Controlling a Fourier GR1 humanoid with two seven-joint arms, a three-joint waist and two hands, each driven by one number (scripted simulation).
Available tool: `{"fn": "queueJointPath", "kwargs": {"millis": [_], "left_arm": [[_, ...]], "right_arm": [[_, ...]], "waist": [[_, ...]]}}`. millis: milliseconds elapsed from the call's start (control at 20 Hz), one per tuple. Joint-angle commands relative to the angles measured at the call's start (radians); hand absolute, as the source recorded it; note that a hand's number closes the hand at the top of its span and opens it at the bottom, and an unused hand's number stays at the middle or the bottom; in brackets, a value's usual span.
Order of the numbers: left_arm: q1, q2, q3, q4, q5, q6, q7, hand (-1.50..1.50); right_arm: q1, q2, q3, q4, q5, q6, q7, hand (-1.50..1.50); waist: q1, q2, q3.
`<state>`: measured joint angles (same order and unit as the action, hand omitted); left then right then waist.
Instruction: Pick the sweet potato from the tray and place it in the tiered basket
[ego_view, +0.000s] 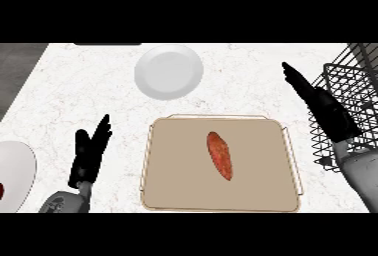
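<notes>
My right hand (331, 111) hung wide at frame right; sweet potato (220, 155) looked stiff, smooth-skinned, tapered, so I'd grab mid-body.

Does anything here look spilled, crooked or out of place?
Nothing stands out. The sweet potato lies whole on the tray; the white plate sits behind it, the tiered basket at the right, nothing spilled.

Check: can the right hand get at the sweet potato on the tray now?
Likely yes: right hand is open just right of the tray, sweet potato lies bare mid-tray, nothing between them.
</notes>
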<state>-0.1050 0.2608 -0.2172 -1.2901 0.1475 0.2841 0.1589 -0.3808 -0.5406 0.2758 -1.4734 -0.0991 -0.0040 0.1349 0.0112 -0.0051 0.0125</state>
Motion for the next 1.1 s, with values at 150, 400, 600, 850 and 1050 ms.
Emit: {"fn": "queueJointPath", "kwargs": {"millis": [150,400,600,850,1050], "left_arm": [[0.011,0.091,0.051,-0.023,0.007,-0.036,-0.007,0.00],[0.057,0.141,0.085,-0.022,0.043,-0.091,-0.023,0.00],[0.108,0.234,0.149,-0.072,0.115,-0.195,-0.011,0.00],[0.100,0.213,0.145,-0.024,0.095,-0.183,-0.049,0.00],[0.123,0.214,0.170,-0.004,0.112,-0.217,-0.083,0.00]], "right_arm": [[0.196,0.320,-0.039,0.128,-0.363,0.091,-0.135,1.50],[0.275,0.530,-0.130,0.119,-0.609,0.153,-0.343,-1.50],[0.327,0.410,0.008,0.233,-0.179,-0.003,-0.423,-1.50],[0.199,0.178,0.099,0.270,0.070,-0.042,-0.246,-1.50],[0.080,0.138,0.127,0.231,0.028,0.123,-0.047,-1.50]], "waist": [[0.036,0.034,0.006],[0.021,0.018,0.004],[0.016,0.002,-0.013],[0.018,0.006,-0.017],[0.005,0.005,-0.014]]}}
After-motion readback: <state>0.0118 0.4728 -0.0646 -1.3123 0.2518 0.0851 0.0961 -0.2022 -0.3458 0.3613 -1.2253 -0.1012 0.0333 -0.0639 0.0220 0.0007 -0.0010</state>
